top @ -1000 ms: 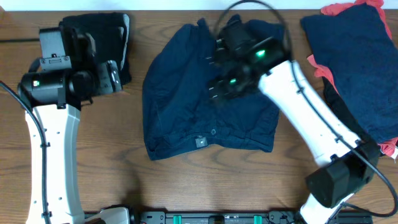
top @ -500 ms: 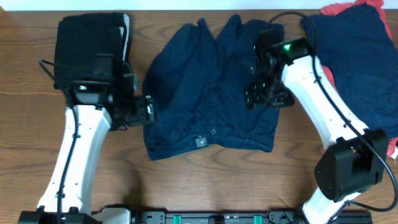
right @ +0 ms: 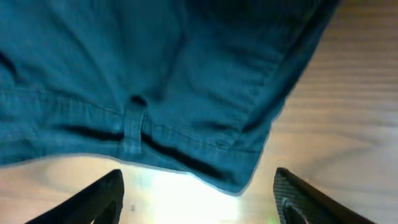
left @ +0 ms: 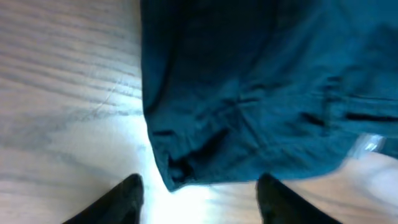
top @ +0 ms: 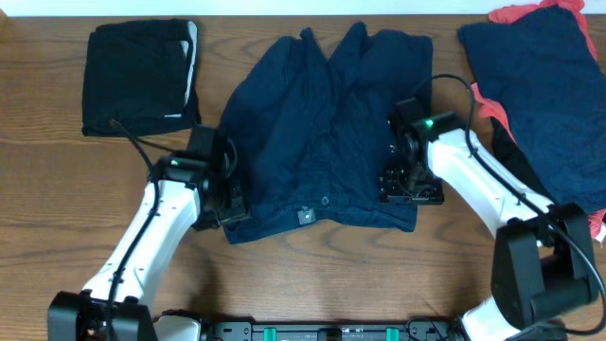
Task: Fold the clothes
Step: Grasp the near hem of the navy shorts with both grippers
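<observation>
While the navy shorts [top: 322, 133] lie spread out in the middle of the wooden worktop [top: 312, 284], with the waistband toward the near edge, each arm is at one near corner of them. The left arm [top: 161, 227] is low at the left corner of the waistband. In the left wrist view its jaws stand wide, one dark finger [left: 118, 202] on each side, and the fabric corner lies between them, a little ahead. The right arm [top: 473, 180] is at the right corner. Its jaws are also wide, and the waistband corner with a belt loop [right: 132, 127] lies between the two fingers [right: 99, 199]. Neither pair of jaws closes on the cloth; whether the fingertips touch it I cannot tell.

At the far left lies a folded black garment [top: 137, 76] with pale grey trim, apart from the shorts. At the far right a navy piece [top: 540, 95] lies on top of a coral-red one [top: 521, 13] and a black one [top: 516, 152].
</observation>
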Controlling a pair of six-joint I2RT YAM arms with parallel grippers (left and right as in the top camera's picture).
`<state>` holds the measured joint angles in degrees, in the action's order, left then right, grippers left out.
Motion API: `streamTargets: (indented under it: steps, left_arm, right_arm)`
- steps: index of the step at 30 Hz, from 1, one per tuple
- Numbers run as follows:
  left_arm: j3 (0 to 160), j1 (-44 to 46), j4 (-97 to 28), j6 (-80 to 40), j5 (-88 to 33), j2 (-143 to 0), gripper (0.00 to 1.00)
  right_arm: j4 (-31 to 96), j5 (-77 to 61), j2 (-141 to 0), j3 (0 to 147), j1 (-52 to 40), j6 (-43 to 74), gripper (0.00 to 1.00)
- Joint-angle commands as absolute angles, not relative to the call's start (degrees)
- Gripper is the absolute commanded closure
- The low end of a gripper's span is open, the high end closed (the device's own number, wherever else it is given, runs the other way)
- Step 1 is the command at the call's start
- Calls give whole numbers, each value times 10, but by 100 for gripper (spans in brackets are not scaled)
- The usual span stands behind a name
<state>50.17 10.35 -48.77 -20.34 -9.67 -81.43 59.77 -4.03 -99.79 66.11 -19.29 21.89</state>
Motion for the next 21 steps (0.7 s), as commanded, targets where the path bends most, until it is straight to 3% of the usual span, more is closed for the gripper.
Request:
streamTargets:
  steps: [1, 6, 21]
  left_arm:
    - [469, 105, -460, -261, -65, -814, 42]
    - [447, 105, -433, -262, -66, -814, 42]
    - [370, 105, -341, -288, -66, -816, 41]
  right_arm:
    - [550, -39, -990, 606, -191, 249, 27]
    - [481, -41, -990, 552, -191, 267, 28]
    - [427, -39, -990, 507, -191, 270, 27]
